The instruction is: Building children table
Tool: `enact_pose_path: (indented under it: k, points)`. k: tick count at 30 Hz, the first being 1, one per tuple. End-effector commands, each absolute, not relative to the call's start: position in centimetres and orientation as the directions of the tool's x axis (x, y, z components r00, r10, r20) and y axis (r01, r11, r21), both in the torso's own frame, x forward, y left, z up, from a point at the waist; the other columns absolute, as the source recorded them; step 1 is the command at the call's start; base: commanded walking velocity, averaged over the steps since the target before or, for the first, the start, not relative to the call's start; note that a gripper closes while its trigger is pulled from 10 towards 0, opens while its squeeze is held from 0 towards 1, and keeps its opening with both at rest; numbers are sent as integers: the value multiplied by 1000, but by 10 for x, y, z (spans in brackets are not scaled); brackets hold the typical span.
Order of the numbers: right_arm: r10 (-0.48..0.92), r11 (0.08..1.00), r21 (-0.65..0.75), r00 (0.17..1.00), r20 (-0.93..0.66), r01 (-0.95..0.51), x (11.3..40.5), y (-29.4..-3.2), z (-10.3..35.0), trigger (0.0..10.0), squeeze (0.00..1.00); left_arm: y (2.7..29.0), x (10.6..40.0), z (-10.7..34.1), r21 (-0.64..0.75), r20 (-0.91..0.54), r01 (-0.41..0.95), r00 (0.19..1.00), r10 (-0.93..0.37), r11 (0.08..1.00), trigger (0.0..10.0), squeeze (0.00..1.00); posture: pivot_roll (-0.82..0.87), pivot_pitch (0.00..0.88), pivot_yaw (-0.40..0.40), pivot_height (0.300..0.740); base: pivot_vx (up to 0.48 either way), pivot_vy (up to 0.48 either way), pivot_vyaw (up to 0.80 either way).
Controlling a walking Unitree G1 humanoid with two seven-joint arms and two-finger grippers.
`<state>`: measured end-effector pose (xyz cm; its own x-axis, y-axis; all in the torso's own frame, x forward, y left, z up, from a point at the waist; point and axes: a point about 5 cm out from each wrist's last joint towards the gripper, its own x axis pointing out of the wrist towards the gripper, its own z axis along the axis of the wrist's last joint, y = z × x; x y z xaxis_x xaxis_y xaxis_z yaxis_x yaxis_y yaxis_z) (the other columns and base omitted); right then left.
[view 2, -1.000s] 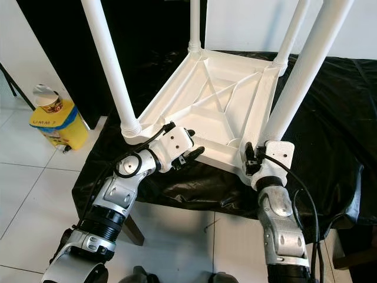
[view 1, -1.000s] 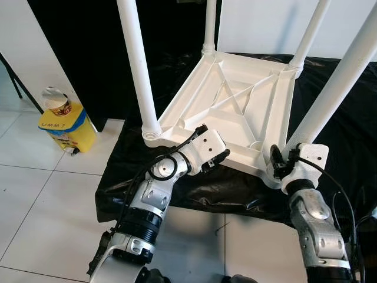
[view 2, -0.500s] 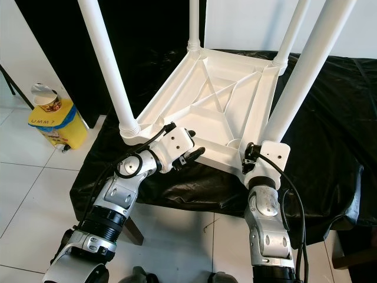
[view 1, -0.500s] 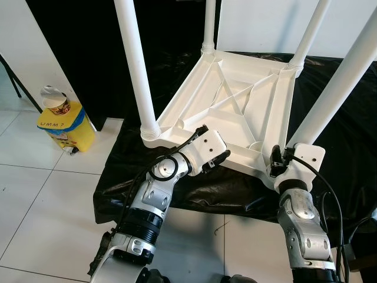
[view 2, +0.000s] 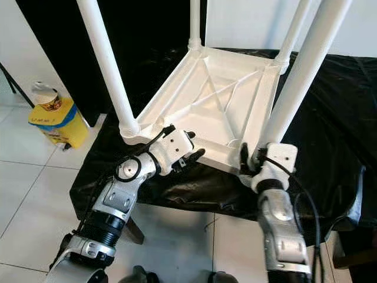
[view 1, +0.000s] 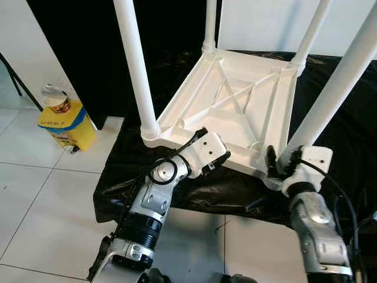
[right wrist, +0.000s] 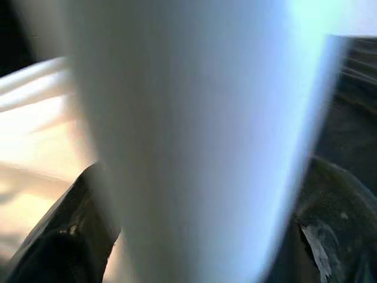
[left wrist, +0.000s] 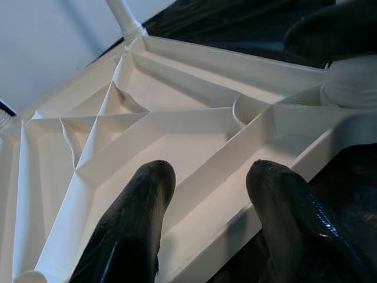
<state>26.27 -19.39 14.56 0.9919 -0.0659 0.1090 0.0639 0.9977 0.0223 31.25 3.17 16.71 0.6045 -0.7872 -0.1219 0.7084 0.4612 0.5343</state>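
With the upturned white children's table [view 1: 235, 106] at frame centre on the black-draped surface [view 1: 336, 124], we keep our left end effector [left wrist: 206, 194] straddling its near rim, fingers apart, while our right end effector [view 1: 281, 166], seemingly clamped around the lower-right leg [view 1: 330, 100], turns it squarely.

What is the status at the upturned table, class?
Left gripper open astride the table rim. Right gripper around the near right leg base. Four legs standing. Yellow bin off left.

It looks like a room in a home, with a white tile floor [view 1: 41, 194], plain white walls [view 1: 29, 41] and a yellow bin [view 1: 63, 125].
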Motion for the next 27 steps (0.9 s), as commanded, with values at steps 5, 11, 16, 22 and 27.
enact_pose_path:
  k: [5, 11, 16, 22, 27]
  points:
    - [69, 997, -22, 989, 130, -67, 261, -205, 146, 10000, 0, 30, 305, 169, 507, -57, 689, 626, -778, 517, 10000, 0, -68, 34, -9, 740, 0, 0, 0]
    - [320, 945, -103, 943, 92, -311, 268, -211, 141, 10000, 0, 25, 287, 163, 449, -131, 810, 479, -868, 379, 10000, 0, -59, 28, -8, 740, 0, 0, 0]
    - [386, 918, -124, 921, 54, -377, 272, -213, 136, 10000, 0, 23, 279, 160, 436, -159, 839, 429, -889, 327, 10000, 0, -53, 28, -10, 740, 0, 0, 0]
    - [428, 893, -172, 903, 32, -417, 283, -215, 131, 392, 0, 20, 272, 159, 425, -172, 852, 408, -897, 306, 10000, 0, -40, 25, -14, 740, 0, 0, 0]
    - [435, 889, -175, 900, 35, -423, 284, -216, 130, 0, 0, 19, 271, 159, 424, -174, 853, 405, -897, 303, 10000, 0, -39, 24, -14, 740, 0, 0, 0]
